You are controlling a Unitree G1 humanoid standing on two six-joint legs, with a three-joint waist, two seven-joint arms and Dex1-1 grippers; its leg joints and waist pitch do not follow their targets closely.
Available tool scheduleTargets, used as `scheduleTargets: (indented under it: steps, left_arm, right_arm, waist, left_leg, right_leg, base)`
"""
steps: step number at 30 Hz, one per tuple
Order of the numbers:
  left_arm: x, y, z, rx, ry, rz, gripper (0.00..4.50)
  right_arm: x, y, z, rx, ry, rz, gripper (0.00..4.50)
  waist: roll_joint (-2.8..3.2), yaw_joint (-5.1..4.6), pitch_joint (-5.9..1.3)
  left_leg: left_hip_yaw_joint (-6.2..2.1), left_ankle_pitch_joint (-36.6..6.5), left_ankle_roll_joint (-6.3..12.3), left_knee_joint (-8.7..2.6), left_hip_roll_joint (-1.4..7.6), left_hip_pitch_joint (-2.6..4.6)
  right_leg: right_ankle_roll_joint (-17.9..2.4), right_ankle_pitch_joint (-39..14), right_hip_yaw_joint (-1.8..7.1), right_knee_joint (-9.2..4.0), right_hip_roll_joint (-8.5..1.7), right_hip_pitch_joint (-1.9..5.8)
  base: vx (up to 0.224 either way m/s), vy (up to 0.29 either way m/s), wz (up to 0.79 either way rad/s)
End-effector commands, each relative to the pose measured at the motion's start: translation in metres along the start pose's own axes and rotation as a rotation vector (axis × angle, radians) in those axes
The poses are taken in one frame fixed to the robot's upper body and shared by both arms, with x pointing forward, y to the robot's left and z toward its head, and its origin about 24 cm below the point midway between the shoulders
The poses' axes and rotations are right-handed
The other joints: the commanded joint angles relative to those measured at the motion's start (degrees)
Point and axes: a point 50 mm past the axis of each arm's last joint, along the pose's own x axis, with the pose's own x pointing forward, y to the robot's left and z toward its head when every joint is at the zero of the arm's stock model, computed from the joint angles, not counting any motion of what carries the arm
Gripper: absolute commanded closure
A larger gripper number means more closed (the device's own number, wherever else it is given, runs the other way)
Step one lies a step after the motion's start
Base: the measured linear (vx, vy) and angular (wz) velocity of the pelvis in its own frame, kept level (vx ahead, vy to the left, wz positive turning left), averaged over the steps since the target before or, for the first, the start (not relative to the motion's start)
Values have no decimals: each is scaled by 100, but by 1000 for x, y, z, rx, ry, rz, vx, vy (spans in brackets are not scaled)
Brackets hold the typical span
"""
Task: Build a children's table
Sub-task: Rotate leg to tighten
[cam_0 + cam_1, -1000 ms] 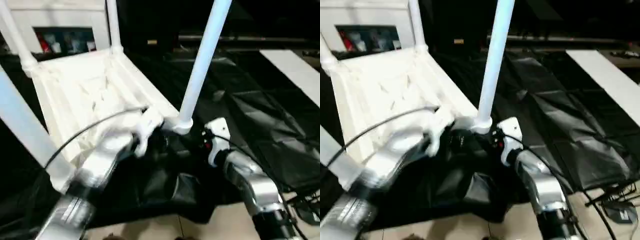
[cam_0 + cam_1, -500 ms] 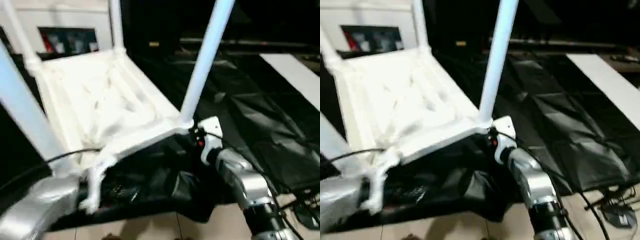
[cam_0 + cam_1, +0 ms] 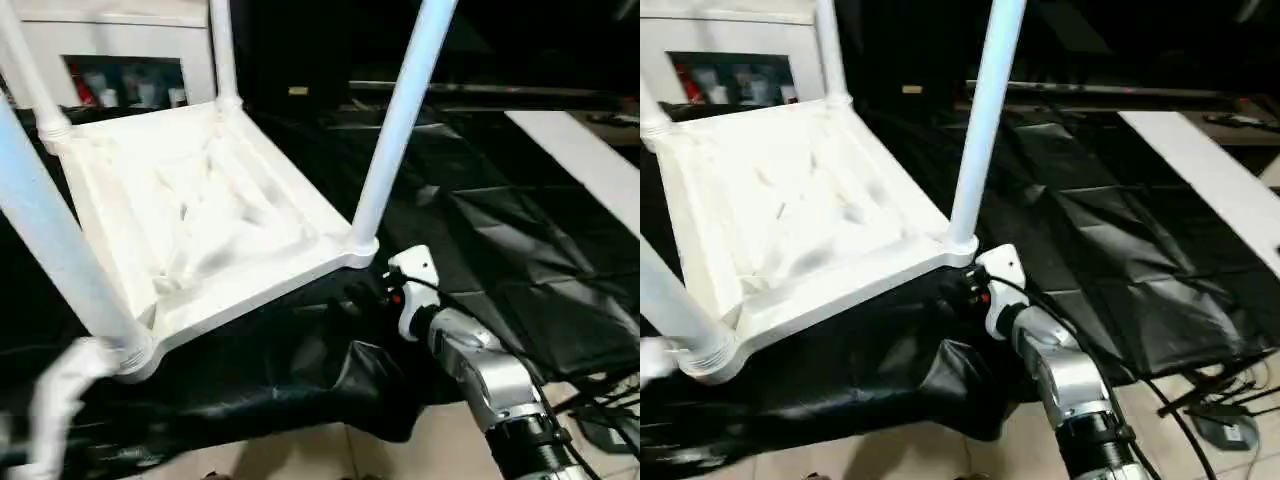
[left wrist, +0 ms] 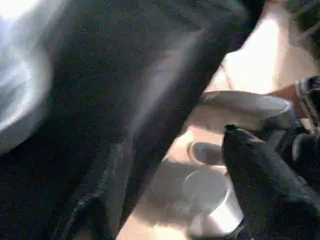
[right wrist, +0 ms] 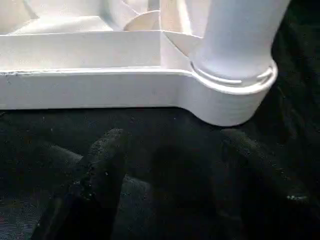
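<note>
All four legs are in, and the children's table [image 3: 210,215] sits upside down on the black-draped worktop [image 3: 500,240], ribbed underside facing up. So the fitting looks finished; what's left, I'd say, is checking each leg is seated and turning the whole thing onto its feet.

The right pincer [image 5: 165,165] hovers low at the nearest corner socket [image 5: 230,97], its black fingers [image 5: 102,170] parted wide and holding nothing, just short of the rim and apart from it. The left pincer [image 4: 265,185] is down by the worktop's edge, over pale floor; two dark fingers show, and it's open.

The tabletop's long axis runs from near-left away toward the far wall, its near end hanging close to the cloth's edge. The legs point upward, leaning a touch; the near right leg [image 3: 400,120] rises straight out of that corner.

Next move, to my eye, needs both pincers on opposite rims before any flip. One grip alone would let it swing.
</note>
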Motion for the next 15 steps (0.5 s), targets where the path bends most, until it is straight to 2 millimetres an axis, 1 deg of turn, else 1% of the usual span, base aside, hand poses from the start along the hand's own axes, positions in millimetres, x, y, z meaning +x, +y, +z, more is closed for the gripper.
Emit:
scheduleTargets:
  steps: [1, 2, 3, 4, 5, 6, 7, 8, 9, 10, 11, 12, 13, 14, 15]
  left_arm:
    - [-20, 12, 9, 35, -53, 102, 102]
    - [-25, 16, 11, 43, -79, 131, 90]
    - [-30, 21, 14, 57, -113, 171, 75]
    - [-30, 21, 14, 57, -113, 171, 65]
    - [-40, 31, 24, 72, -223, 255, 55]
    - [-44, 36, 30, 69, -287, 296, 44]
    - [-45, 36, 30, 70, -289, 295, 32]
    - [-46, 36, 31, 79, -298, 285, 23]
    - [-46, 35, 33, 85, -325, 281, 18]
    - [-46, 35, 34, 85, -326, 281, 18]
    - [-45, 34, 38, 91, -374, 267, 4]
    - [-44, 34, 40, 92, -386, 263, 4]
    - [-38, 28, 51, 98, -485, 196, 4]
    - [-34, 23, 57, 101, -537, 142, 4]
    - [-31, 20, 61, 102, -568, 108, 4]
  right_arm:
    - [2, -3, 1, -12, 9, -13, 144]
    - [3, -2, 1, -14, 12, -10, 144]
    - [4, -1, 0, -18, 20, -10, 144]
    - [4, -1, 0, -18, 20, -10, 144]
    - [6, -2, 0, -26, 26, -19, 144]
    - [8, -3, 1, -28, 25, -26, 144]
    - [8, -3, 1, -28, 25, -26, 144]
    - [9, -4, 2, -28, 22, -29, 144]
    - [10, -4, 3, -27, 20, -32, 144]
    - [10, -4, 3, -27, 20, -33, 144]
    - [11, -5, 4, -27, 18, -36, 144]
    - [11, -5, 4, -27, 17, -37, 144]
    - [13, -6, 5, -30, 17, -41, 144]
    - [14, -6, 5, -31, 17, -42, 144]
    - [15, -5, 5, -32, 17, -42, 144]
  waist:
    - [166, -19, -180]
    - [168, -26, -182]
    - [151, -16, -178]
    - [159, -7, -177]
    - [155, -1, -198]
    - [171, 16, -204]
    - [178, 19, -211]
    - [174, 24, -214]
    - [149, 18, -217]
    - [153, 25, -223]
    - [152, 28, -238]
    - [156, 35, -251]
    - [158, 42, -260]
    - [163, 67, -270]
    - [172, 82, -271]
  left_leg:
    - [-20, -2550, -67, -434, -28, 48]
    - [-23, -2586, -75, -435, -19, 65]
    - [-28, -2631, -70, -438, -12, 76]
    - [-34, -2650, -71, -442, -13, 81]
    - [-37, -2644, -83, -443, -9, 86]
    - [-33, -2634, -112, -438, -12, 101]
    - [-33, -2603, -130, -436, -10, 99]
    - [-48, -2537, -147, -451, 0, 70]
    - [-51, -2509, -152, -458, 6, 51]
    - [-50, -2495, -158, -456, 6, 55]
    - [-34, -2443, -152, -444, 6, 69]
    - [-27, -2348, -152, -440, 4, 60]
    - [-20, -2318, -164, -438, 7, 71]
    - [-6, -2283, -191, -422, 3, 106]
    - [3, -2309, -228, -412, -1, 105]
  right_leg:
    - [-240, -3208, 230, -625, -221, 115]
    - [-252, -3189, 232, -626, -219, 104]
    - [-295, -3153, 238, -628, -225, 94]
    - [-308, -3149, 239, -627, -224, 95]
    - [-354, -3073, 243, -605, -223, 102]
    - [-408, -2980, 243, -601, -222, 103]
    - [-444, -2883, 250, -584, -228, 112]
    - [-505, -2734, 253, -557, -238, 145]
    - [-539, -2659, 259, -533, -237, 162]
    - [-554, -2628, 263, -525, -238, 164]
    - [-598, -2497, 274, -518, -233, 154]
    - [-653, -2332, 278, -491, -230, 171]
    - [-682, -2262, 278, -482, -227, 168]
    - [-771, -2109, 279, -466, -219, 147]
    - [-856, -1975, 284, -442, -216, 143]
  base:
    - [0, 0, 0]
    - [0, 0, 0]
    - [0, 0, 0]
    - [0, 0, 0]
    - [0, 0, 0]
    - [0, 0, 0]
    - [0, 0, 0]
    - [0, 0, 0]
    - [0, 0, 0]
    - [0, 0, 0]
    - [0, 0, 0]
    - [0, 0, 0]
    - [0, 0, 0]
    - [0, 0, 0]
    - [0, 0, 0]
